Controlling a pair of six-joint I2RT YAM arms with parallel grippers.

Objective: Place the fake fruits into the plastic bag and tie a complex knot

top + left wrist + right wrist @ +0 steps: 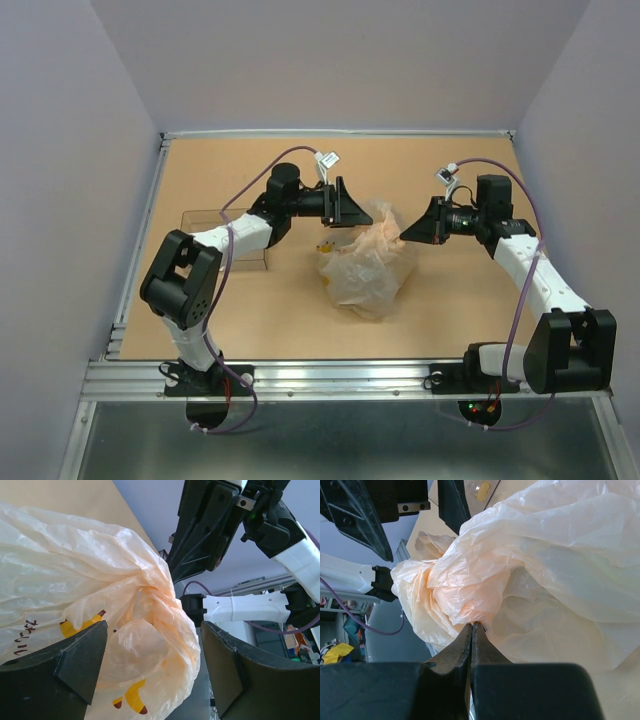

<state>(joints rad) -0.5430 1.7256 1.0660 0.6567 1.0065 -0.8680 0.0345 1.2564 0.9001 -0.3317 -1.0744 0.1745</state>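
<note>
The plastic bag (365,265) slumps on the tan table (260,320) midway between the two arms, its twisted neck raised toward the grippers. The left gripper (352,208) hangs over the bag's far-left shoulder with its fingers (80,665) spread wide, and the bunched, banana-printed film sits loosely in the gap, touching neither pad firmly. The right gripper (408,232) meets the bag from the opposite side, fingers (455,655) pressed flat together on what looks like a thin fold of plastic at their tips. The fake fruits cannot be made out through the crinkled film (they are probably inside, judging by the bag's bulging base). A clear tray (200,222) lies behind the left arm, well apart from the bag. The risk here is the knot coming undone. Only one gripper holds the plastic, and by a sliver, so a hard pull could strip the fold free or tear it. If the left fingers close off-centre they may catch only loose film and miss the twist, letting the neck unwind and the contents spill.
</note>
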